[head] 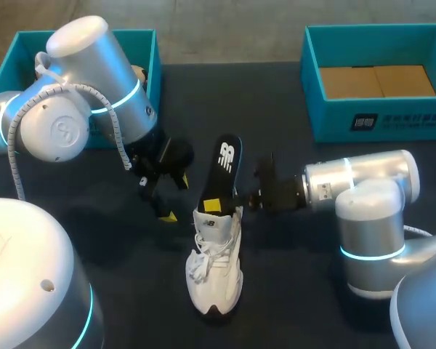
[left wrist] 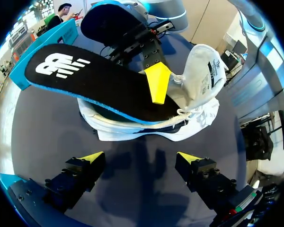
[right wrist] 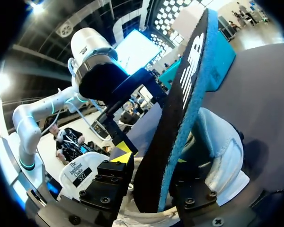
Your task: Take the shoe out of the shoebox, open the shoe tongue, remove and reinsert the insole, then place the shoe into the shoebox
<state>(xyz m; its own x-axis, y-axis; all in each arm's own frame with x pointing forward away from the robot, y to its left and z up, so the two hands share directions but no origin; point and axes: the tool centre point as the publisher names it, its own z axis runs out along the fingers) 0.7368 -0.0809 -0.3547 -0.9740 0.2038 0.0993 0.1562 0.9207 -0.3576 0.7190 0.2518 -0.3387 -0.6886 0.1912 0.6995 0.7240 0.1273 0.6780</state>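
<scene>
Right gripper of mine is part open around the black insole, which sticks up out of the white sneaker. Left gripper hangs just beside the sneaker, fingers spread, holding nothing. Sneaker stands on the table, well apart from the teal shoebox.

Tight by shoe, both sides.
left gripper close beside it, right gripper opp., part open around raised insole; table past toe free.
</scene>
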